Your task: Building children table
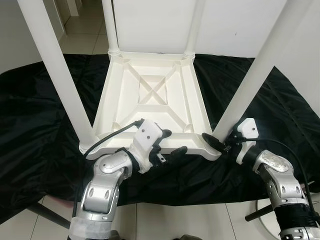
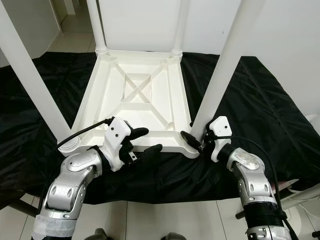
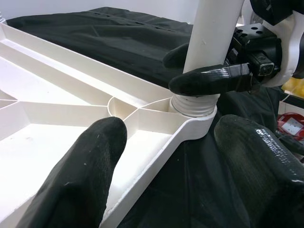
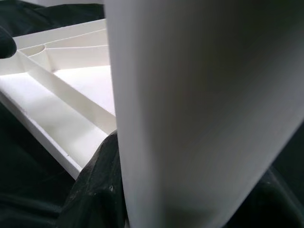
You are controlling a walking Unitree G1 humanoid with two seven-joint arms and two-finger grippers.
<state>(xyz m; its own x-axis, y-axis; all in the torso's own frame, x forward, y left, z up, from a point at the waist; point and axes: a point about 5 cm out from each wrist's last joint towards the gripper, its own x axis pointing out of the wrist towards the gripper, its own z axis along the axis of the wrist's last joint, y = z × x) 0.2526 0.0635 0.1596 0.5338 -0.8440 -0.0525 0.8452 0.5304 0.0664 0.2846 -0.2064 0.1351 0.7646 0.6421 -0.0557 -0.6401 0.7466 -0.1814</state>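
Observation:
A white plastic children's table lies upside down on a black sheet, with its legs pointing up. My right gripper is shut on the near-right leg just above its threaded socket. In the right wrist view that leg stands between the fingers. My left gripper is open and straddles the table's near rim. One finger is inside the ribbed underside and the other is outside, over the sheet.
The near-left leg rises beside my left arm, and two far legs stand against a white wall. Pale floor tiles lie in front of the sheet. A red object lies off to the right.

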